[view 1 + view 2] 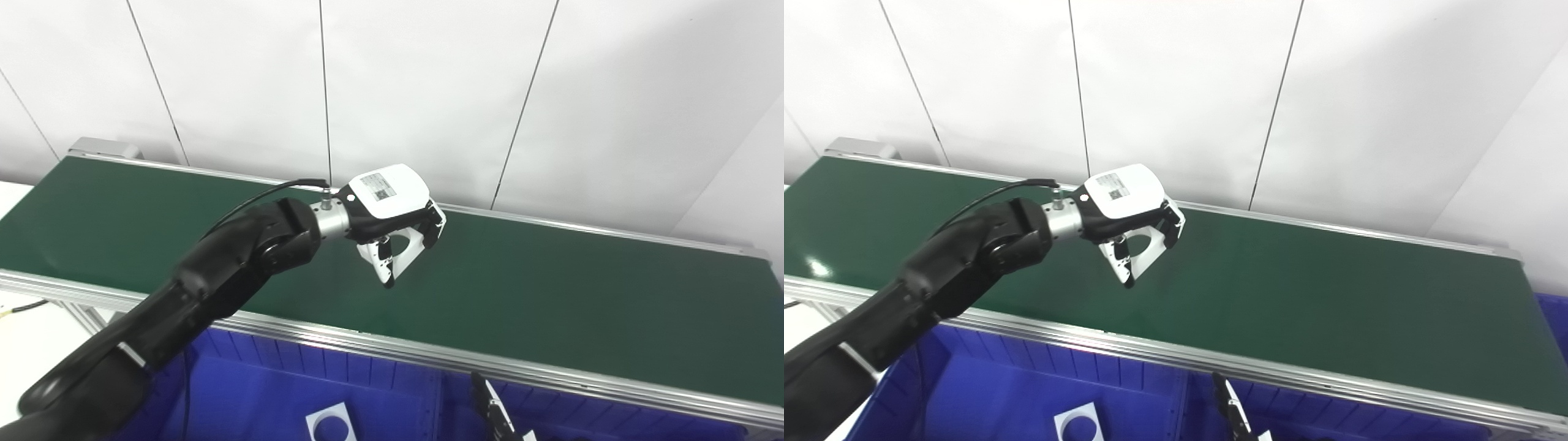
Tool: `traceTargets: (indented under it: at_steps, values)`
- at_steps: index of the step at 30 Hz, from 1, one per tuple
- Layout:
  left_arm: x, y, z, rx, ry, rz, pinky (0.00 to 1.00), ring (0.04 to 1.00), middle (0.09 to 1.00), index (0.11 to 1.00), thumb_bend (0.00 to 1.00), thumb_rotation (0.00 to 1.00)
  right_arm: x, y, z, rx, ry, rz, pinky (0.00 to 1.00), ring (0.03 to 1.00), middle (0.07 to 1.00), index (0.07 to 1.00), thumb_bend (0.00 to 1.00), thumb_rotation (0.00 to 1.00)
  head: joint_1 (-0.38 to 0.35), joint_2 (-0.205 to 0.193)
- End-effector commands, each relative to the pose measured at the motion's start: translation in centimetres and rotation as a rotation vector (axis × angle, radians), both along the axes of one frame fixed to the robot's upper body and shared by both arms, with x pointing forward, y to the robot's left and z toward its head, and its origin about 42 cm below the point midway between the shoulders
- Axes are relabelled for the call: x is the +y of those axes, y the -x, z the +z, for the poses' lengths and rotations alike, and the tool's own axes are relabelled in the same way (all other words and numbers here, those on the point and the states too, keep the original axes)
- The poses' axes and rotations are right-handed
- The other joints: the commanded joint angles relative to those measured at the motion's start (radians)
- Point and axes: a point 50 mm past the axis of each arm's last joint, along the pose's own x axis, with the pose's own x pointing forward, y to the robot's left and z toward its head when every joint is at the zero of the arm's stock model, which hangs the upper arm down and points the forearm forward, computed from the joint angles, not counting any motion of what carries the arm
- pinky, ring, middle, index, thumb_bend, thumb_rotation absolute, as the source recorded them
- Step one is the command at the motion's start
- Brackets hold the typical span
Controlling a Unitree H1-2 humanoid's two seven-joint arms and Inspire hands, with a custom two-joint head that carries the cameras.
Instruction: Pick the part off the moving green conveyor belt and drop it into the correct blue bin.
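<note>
Green belt bare — bin open

R hand – cut off, bottom edge

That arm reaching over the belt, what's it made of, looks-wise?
The left arm is glossy black, ending in a silver metal wrist. A thin black cable loops to it. The left hand has a white back shell bearing a small printed label, with black-and-white fingers.
</note>
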Motion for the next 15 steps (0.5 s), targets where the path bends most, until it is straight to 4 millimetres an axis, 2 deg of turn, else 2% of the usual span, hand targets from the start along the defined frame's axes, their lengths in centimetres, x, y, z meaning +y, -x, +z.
traceTargets:
  at_steps: [1, 4, 5, 6, 7, 8, 11, 12, 15]
  values:
    - [1.4, 0.3, 2.8, -0.045, 0.016, 0.013, 0.38, 0.401, 0.493, 0.532, 0.50, 0.00, 0.3, -0.4, 1.5, -0.082, -0.046, 0.006, 0.92, 0.945, 0.959, 0.951, 0.89, 0.98, 0.000, 0.004]
    - [2.1, 1.7, 3.6, -0.063, 0.012, -0.002, 0.37, 0.405, 0.504, 0.520, 0.50, 0.00, 0.2, -0.4, 1.9, -0.096, -0.051, 0.011, 0.91, 0.944, 0.956, 0.946, 0.87, 0.97, 0.003, 0.038]
    - [2.3, 2.1, 3.8, -0.066, 0.010, -0.005, 0.37, 0.404, 0.506, 0.520, 0.50, 0.00, 0.2, -0.5, 2.0, -0.098, -0.054, 0.010, 0.90, 0.940, 0.953, 0.943, 0.87, 0.96, 0.003, 0.038]
    - [2.5, 2.5, 4.1, -0.071, 0.008, -0.012, 0.37, 0.399, 0.504, 0.523, 0.50, 0.00, 0.2, -0.5, 2.2, -0.102, -0.060, 0.008, 0.90, 0.936, 0.949, 0.939, 0.88, 0.96, 0.019, 0.061]
    - [2.8, 2.9, 4.2, -0.073, 0.005, -0.020, 0.36, 0.393, 0.500, 0.529, 0.50, 0.00, 0.1, -0.5, 2.3, -0.103, -0.068, 0.005, 0.90, 0.933, 0.946, 0.938, 0.88, 0.95, 0.019, 0.061]
    - [3.0, 3.4, 4.4, -0.072, -0.001, -0.026, 0.35, 0.390, 0.499, 0.530, 0.50, 0.00, 0.0, -0.5, 2.5, -0.106, -0.074, 0.003, 0.90, 0.929, 0.942, 0.937, 0.89, 0.94, 0.038, 0.082]
    - [3.6, 4.5, 4.8, -0.053, -0.015, -0.018, 0.30, 0.376, 0.493, 0.536, 0.50, 0.00, -0.3, -0.7, 2.9, -0.118, -0.083, 0.003, 0.89, 0.925, 0.940, 0.939, 0.89, 0.93, 0.065, 0.106]
    - [3.9, 4.9, 4.9, -0.047, -0.023, -0.016, 0.30, 0.375, 0.493, 0.536, 0.50, 0.00, -0.6, -0.8, 3.2, -0.126, -0.082, 0.005, 0.89, 0.925, 0.940, 0.939, 0.89, 0.93, 0.109, 0.133]
    - [4.6, 6.0, 4.8, -0.038, -0.041, -0.014, 0.31, 0.374, 0.493, 0.539, 0.50, 0.00, -1.5, -1.2, 3.9, -0.148, -0.083, 0.010, 0.90, 0.923, 0.942, 0.950, 0.88, 0.94, 0.176, 0.161]
